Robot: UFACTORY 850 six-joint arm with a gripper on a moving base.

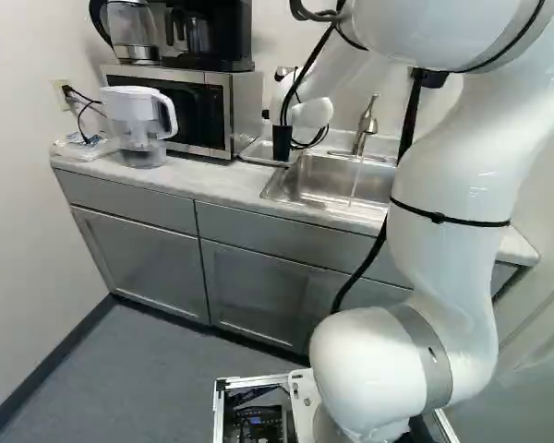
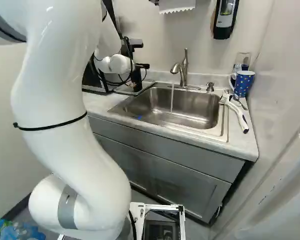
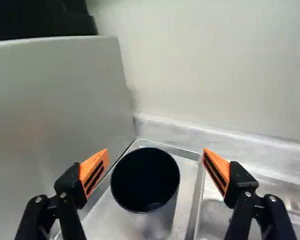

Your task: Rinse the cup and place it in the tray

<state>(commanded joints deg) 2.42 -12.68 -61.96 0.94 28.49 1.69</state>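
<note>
Wide apart, my two fingers with orange pads (image 3: pixel 93 172) are released, one on either side of the cup (image 3: pixel 145 175), gripping nothing; the cup shows closer to the finger on the microwave side. The cup is a plain round cylinder, black inside, its outer wall dark in the base views and greyer under the rim in the wrist view. My white arm (image 1: pixel 452 166) rises from its lowest joint, bends at the top and reaches ahead over the counter (image 1: pixel 217 182), bringing my black gripper (image 2: pixel 138 65) to the cup, aimed forward and down. The cup stands upright in the metal tray (image 3: pixel 189 200), mouth up, long axis vertical. Beside the tray is the side of the microwave (image 3: pixel 55 100); on its other side lies the steel sink (image 2: pixel 190 107), where a thin stream of water (image 2: pixel 171 99) falls from the faucet (image 2: pixel 184 67). Past the sink are a white-handled brush (image 2: pixel 236 111) and a blue dotted mug (image 2: pixel 244 84).
</note>
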